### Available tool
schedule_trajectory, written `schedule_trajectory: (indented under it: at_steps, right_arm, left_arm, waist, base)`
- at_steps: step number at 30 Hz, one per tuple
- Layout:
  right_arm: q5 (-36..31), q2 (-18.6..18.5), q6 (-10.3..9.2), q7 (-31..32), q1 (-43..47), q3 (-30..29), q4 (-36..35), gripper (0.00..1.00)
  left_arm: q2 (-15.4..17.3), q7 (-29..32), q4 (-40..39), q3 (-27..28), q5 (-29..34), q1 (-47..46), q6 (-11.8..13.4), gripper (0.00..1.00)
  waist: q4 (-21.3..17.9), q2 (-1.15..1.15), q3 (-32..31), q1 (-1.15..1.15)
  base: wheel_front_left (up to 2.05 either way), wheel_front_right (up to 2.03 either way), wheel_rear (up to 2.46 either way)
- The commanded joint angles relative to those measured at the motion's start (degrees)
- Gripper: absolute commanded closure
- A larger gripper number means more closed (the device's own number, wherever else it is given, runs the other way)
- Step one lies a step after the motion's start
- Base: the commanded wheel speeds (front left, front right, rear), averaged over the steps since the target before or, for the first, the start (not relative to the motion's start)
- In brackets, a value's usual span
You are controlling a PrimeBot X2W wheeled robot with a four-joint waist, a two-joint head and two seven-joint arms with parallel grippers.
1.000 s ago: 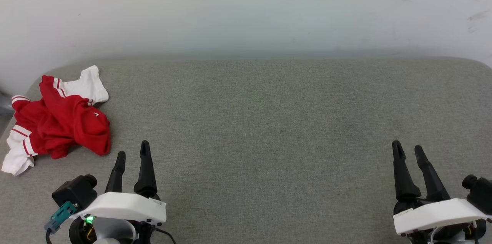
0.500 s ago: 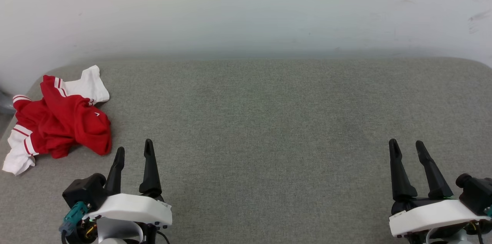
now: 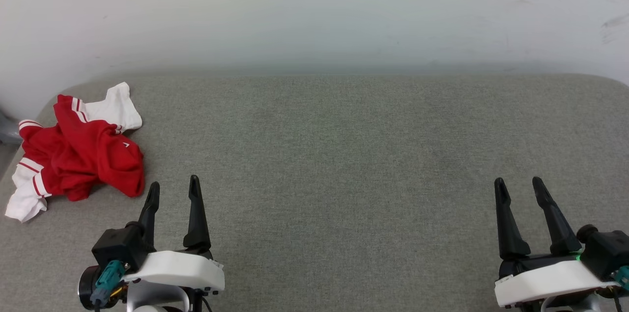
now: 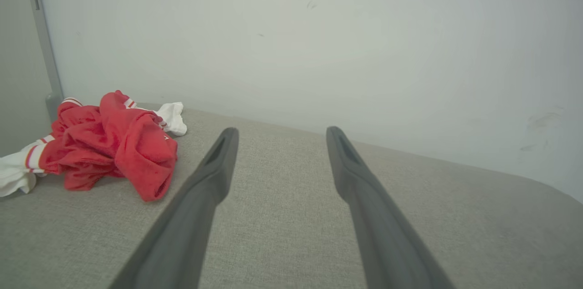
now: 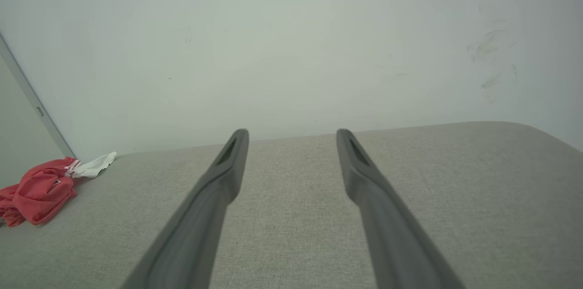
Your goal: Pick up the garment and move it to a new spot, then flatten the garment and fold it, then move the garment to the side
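red jersey T-shirt: crumpled, far-left corner of grey fabric surface, near white wall | left hand: wide, empty, near it | right hand: wide, empty, well apart

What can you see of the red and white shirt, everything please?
The red jersey T-shirt lies crumpled in a heap at the far left corner of the grey fabric surface. It looks like soft knit, with white short sleeves with red-striped trim splayed outward and a small white logo facing up. It rests on that surface alone, unfolded.

Head camera is looking steeply down; wrist cameras are skimming low toward twelve, all sharing the shirt at ten o'clock.
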Motion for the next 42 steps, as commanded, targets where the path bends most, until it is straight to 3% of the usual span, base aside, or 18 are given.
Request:
schedule_trajectory:
  at_steps: [1, 17, 33, 42]
  right_arm:
    - [-1.32, -0.05, -0.01, -0.43, 0.04, 0.04, -0.65, 0.0]
    - [-5.12, -0.05, -0.02, -2.33, 0.91, -0.22, -1.68, 0.0]
    - [-3.96, -0.04, -0.03, -3.95, 1.9, -0.34, -0.51, 0.0]
    - [-1.89, -0.04, -0.03, -3.86, 1.84, -0.38, 1.2, 0.0]
  left_arm:
    - [0.4, -0.51, -0.59, -0.07, 1.22, 0.24, 0.21, 0.0]
    - [-0.14, -2.31, -1.76, 0.04, 7.15, 1.28, -2.1, 0.0]
    - [-0.71, -4.02, -0.75, 1.13, 11.16, 2.06, -3.77, 0.0]
    - [-0.75, -3.92, 0.7, 1.13, 9.38, 2.1, -3.67, 0.0]
  waist:
    - [-0.01, 0.0, -0.01, 0.0]
    - [0.05, 0.0, 0.27, 0.0]
    - [0.29, 0.0, 0.29, 0.0]
    - [0.37, 0.0, 0.26, 0.0]
  base:
    - [0.0, 0.0, 0.0]
    - [0.0, 0.0, 0.0]
    - [0.0, 0.0, 0.0]
    - [0.0, 0.0, 0.0]
